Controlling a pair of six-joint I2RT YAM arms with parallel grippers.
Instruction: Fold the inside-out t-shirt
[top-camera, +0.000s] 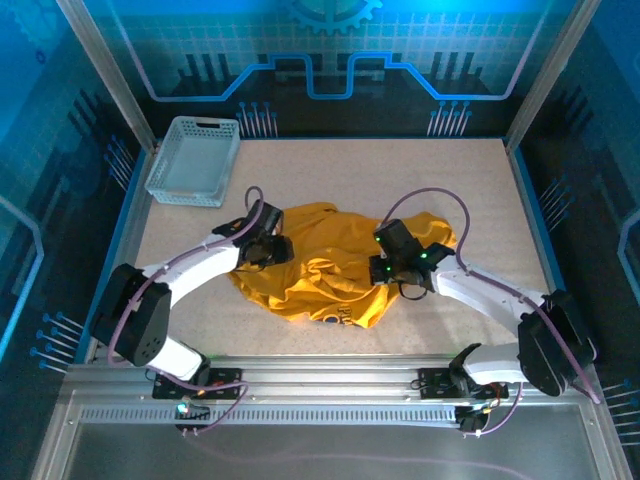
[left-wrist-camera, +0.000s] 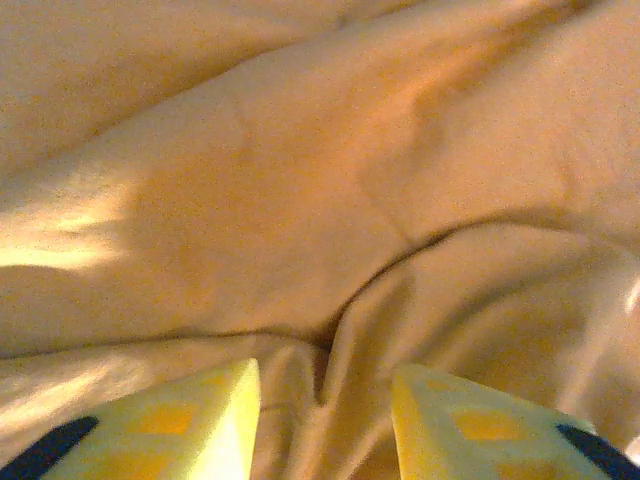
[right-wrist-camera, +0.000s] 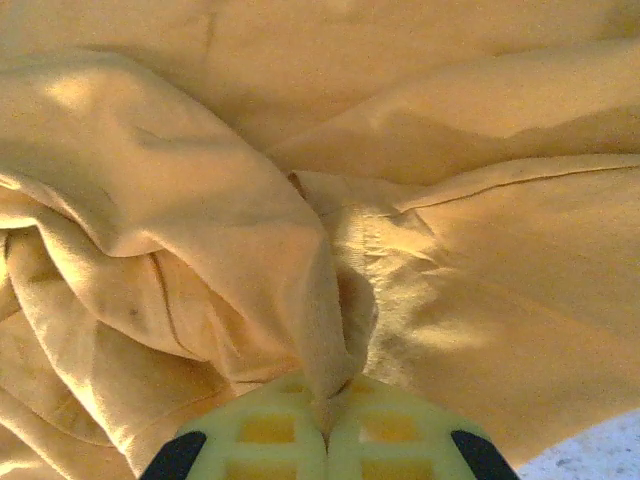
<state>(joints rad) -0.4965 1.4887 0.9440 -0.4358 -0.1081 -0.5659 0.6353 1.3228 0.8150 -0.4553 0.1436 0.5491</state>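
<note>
Garment position: the inside-out t-shirt (top-camera: 320, 275) lies crumpled in a loose heap near the middle of the table (top-camera: 400, 170), slightly toward the near edge. The mustard-yellow cloth is bunched into many folds. A small patch of printed graphic (top-camera: 336, 318) with white and dark marks shows at the near edge of the heap. A light grey lattice basket (top-camera: 195, 160) stands at the far left corner of the table, well apart from the garment.

Left arm: the left gripper (top-camera: 268, 248) moves above the left part of the heap, clear of the cloth. In the left wrist view, its two yellow-green fingers (left-wrist-camera: 200, 420) stand apart with a clear gap between them. A raised crease of cloth runs into that gap, and the fingers are not pressed together on it. The cloth ahead of the fingers is smooth, with shallow wrinkles.

Right arm: the right gripper (top-camera: 388, 262) sits on the right half of the heap, over the cloth. In the right wrist view, its fingers (right-wrist-camera: 260, 440) meet, with a narrow ridge of yellow cloth pinched between them. A thick rolled fold lies to the left of the pinched ridge, and a stitched hem crosses the cloth to the right. A sliver of speckled table surface appears at the lower right corner of that view.
</note>
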